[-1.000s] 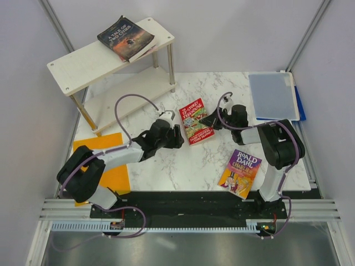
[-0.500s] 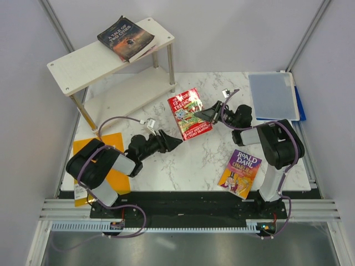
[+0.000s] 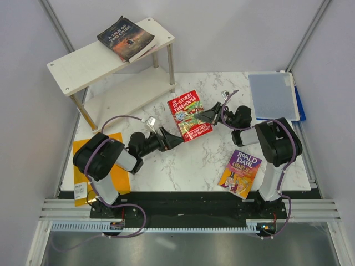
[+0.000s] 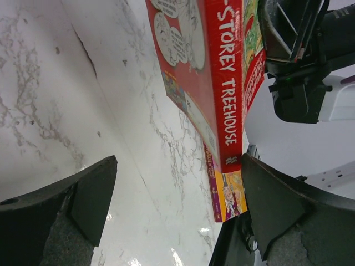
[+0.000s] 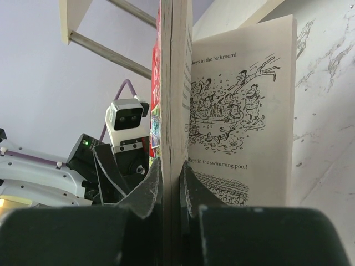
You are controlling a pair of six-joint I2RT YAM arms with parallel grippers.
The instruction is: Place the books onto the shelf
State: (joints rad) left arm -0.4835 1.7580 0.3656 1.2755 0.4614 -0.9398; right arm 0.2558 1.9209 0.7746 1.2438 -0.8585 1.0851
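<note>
The red-green Treehouse book is tilted up off the marble, with my right gripper shut on its right edge. In the right wrist view the jaws pinch the page block, and one illustrated leaf hangs loose beside it. My left gripper stands open just near-left of the book, touching nothing. Its view looks up at the red spine. The purple-yellow Roald Dahl book lies flat at the front right. A dark book lies on the shelf's top board.
A blue-grey folder lies at the back right. An orange sheet lies under the left arm at the table's left edge. The shelf's lower board sits just behind the left arm. Grey walls enclose the table.
The right gripper has raised the Treehouse book and carried it back and left. The left arm has turned its hand nearly on the spot, and its gripper has opened wide.
</note>
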